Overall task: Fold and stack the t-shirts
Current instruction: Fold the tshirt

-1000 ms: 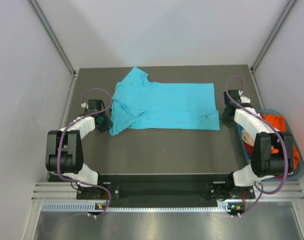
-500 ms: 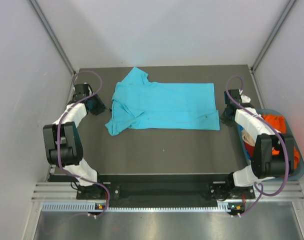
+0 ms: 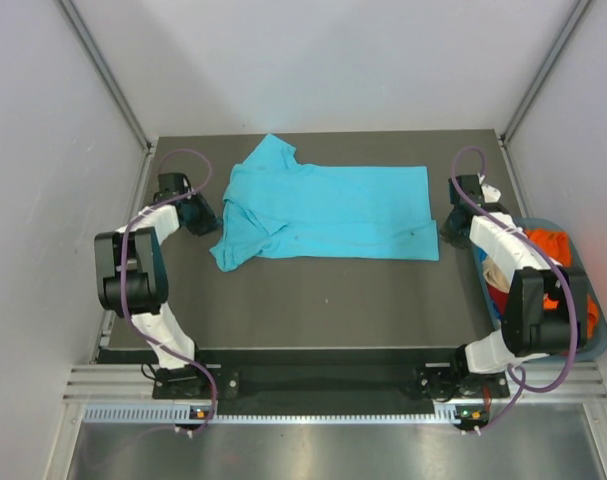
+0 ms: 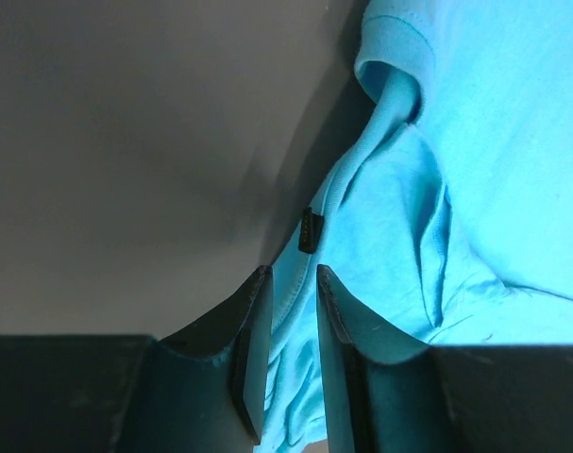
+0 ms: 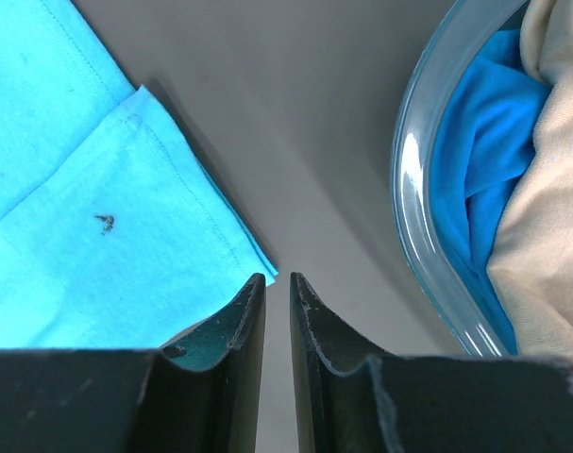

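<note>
A turquoise t-shirt [image 3: 333,210] lies spread flat on the dark table, collar to the left and hem to the right. My left gripper [image 3: 205,217] is low at the collar edge. In the left wrist view [image 4: 291,272] its jaws stand a little apart over the shirt's seam [image 4: 484,142], and the cloth shows in the gap. My right gripper [image 3: 450,228] is beside the hem's near corner [image 5: 78,189]. Its jaws [image 5: 277,276] are almost together and hold nothing. Orange [image 3: 551,243] and beige [image 3: 498,272] shirts lie in the basket.
The blue-grey basket [image 3: 598,345] sits at the table's right edge, its rim [image 5: 413,189] close to my right gripper, with blue cloth [image 5: 475,142] and beige cloth [image 5: 550,217] inside. White walls enclose the table on three sides.
My left gripper left the shirt's near sleeve, swung out to the far left, then came back in to the collar edge. The right gripper and the shirt have barely moved.
</note>
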Tool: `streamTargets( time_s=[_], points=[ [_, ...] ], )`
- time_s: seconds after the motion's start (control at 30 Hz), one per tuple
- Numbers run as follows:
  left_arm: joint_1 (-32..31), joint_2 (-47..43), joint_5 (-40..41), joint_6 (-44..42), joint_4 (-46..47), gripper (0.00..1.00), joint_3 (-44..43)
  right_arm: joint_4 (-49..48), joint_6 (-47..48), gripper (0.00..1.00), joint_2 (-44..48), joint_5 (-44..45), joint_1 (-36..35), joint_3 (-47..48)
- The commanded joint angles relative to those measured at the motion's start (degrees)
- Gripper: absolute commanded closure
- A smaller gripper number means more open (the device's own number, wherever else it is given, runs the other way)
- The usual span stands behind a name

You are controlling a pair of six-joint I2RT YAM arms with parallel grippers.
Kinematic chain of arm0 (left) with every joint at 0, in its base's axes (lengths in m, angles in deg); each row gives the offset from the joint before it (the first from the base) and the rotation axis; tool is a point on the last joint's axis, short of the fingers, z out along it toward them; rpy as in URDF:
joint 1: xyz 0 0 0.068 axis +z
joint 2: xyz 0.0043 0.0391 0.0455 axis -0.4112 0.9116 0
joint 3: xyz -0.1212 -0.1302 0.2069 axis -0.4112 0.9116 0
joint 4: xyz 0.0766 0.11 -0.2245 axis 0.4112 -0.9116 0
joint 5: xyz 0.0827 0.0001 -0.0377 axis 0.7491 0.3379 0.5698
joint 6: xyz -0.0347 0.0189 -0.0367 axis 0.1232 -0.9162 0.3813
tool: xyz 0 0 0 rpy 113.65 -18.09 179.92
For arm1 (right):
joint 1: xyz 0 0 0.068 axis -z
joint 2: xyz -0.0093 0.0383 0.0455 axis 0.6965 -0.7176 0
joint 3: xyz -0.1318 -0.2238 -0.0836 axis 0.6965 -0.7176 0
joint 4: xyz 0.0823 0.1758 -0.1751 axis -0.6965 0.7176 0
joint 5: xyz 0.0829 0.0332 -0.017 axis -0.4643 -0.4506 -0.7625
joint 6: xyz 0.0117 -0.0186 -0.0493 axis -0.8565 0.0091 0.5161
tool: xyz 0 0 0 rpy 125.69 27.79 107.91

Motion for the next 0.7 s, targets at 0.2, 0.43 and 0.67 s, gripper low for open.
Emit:
streamTargets(
  time_s=[0.2, 0.43, 0.67],
  points=[
    [-0.5, 3.6, 2.8, -2.1, 3.8, 0.86, -4.0, -2.9, 0.9, 0.83, -0.6, -0.2, 0.0, 1.0],
    [-1.6, 2.5, 7.2, -2.6, 5.0, 1.0, -4.5, -4.7, 0.8, 0.83, -2.2, -1.2, -0.1, -0.6],
    [-2.1, 2.3, 7.8, -1.4, 6.2, 0.8, -3.1, -5.4, 0.8, 0.83, -3.9, -1.8, -0.1, 0.1]
  ],
)
